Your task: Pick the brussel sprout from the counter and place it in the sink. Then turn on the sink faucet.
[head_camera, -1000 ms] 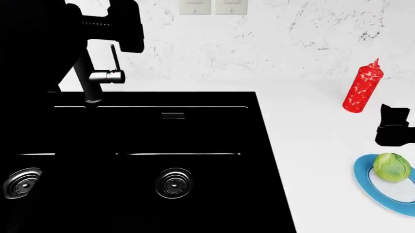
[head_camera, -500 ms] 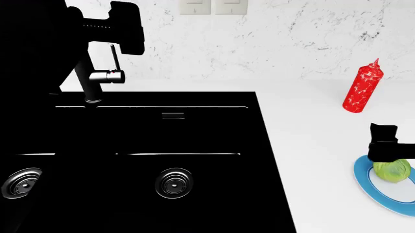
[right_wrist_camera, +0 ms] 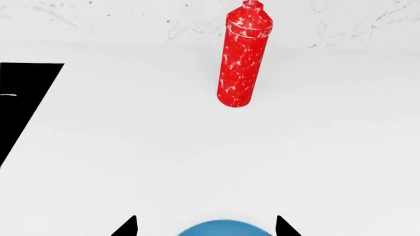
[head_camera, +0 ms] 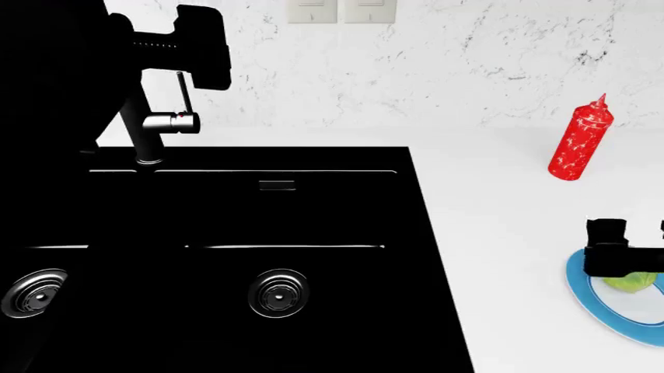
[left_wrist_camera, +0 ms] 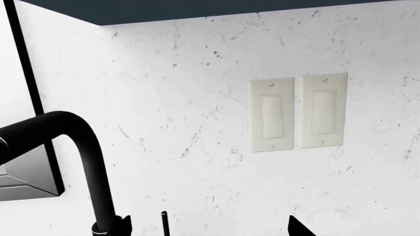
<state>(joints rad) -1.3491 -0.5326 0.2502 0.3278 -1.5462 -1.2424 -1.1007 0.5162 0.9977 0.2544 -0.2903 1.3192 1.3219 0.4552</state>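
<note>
The brussel sprout (head_camera: 637, 282) lies on a blue-rimmed plate (head_camera: 587, 294) on the white counter (head_camera: 498, 210). Only a pale green sliver of it shows under my right gripper (head_camera: 635, 231). That gripper hovers right over it, open. In the right wrist view the gripper (right_wrist_camera: 205, 228) shows two spread fingertips (right_wrist_camera: 129, 227) above the plate's blue rim (right_wrist_camera: 223, 230); the sprout is hidden there. The black sink (head_camera: 239, 233) fills the left. The sink faucet (head_camera: 138, 124) stands behind it with its lever (head_camera: 183, 97) upright. My left gripper (head_camera: 202, 43) hangs open above the lever (left_wrist_camera: 164, 223), beside the faucet pipe (left_wrist_camera: 85, 157).
A red squeeze bottle (head_camera: 581, 140) (right_wrist_camera: 243, 56) stands on the counter beyond the plate. Two wall switches (left_wrist_camera: 298, 113) sit on the marble backsplash behind the faucet. Two round drains (head_camera: 278, 293) lie in the sink basins. A corner of the sink (right_wrist_camera: 23, 103) shows in the right wrist view.
My right gripper has moved back toward me and come over the sprout, now covering most of it. The left arm has stayed where it was.
</note>
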